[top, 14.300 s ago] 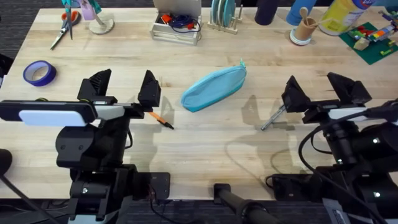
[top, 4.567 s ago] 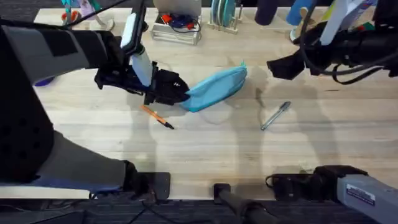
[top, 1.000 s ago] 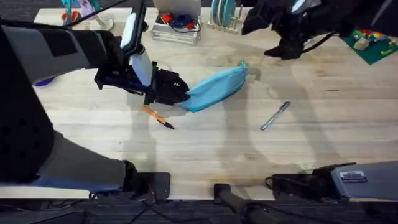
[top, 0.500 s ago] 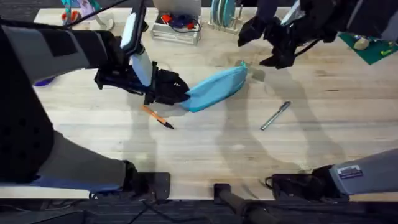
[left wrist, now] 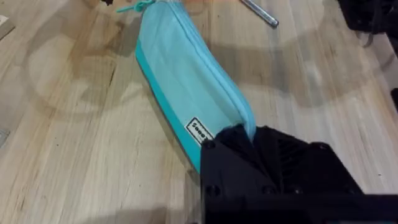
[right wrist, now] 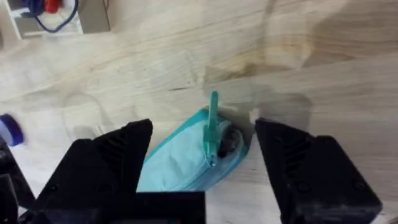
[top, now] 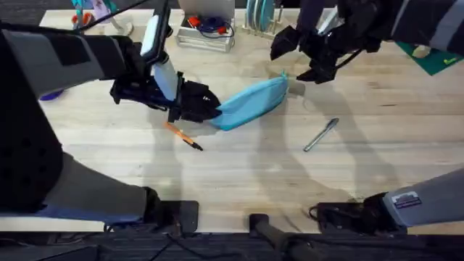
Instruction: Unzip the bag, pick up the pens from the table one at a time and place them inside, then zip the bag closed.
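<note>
A: What has moved since half a second ago?

B: From overhead, the right gripper (top: 299,59) has slid a little further toward the zipper end of the bag (top: 250,103); its fingers are spread wide and hold nothing. The left gripper (top: 209,109) has not shifted, and is clamped on the bag's opposite end.

A: And the bag itself?

B: Zipped closed, lying on the table (top: 239,174). The orange pen (top: 183,135) lies just beside the left gripper, on the side nearer the bases. The silver pen (top: 321,135) lies apart, below the right gripper.

A: The left wrist view?

B: The black fingers (left wrist: 249,149) pinch the bag's (left wrist: 186,87) near end; the silver pen (left wrist: 259,13) lies beyond it.

A: The right wrist?

B: The bag's (right wrist: 186,162) zipper pull (right wrist: 212,124) sits between the two spread fingers (right wrist: 112,162), untouched.
</note>
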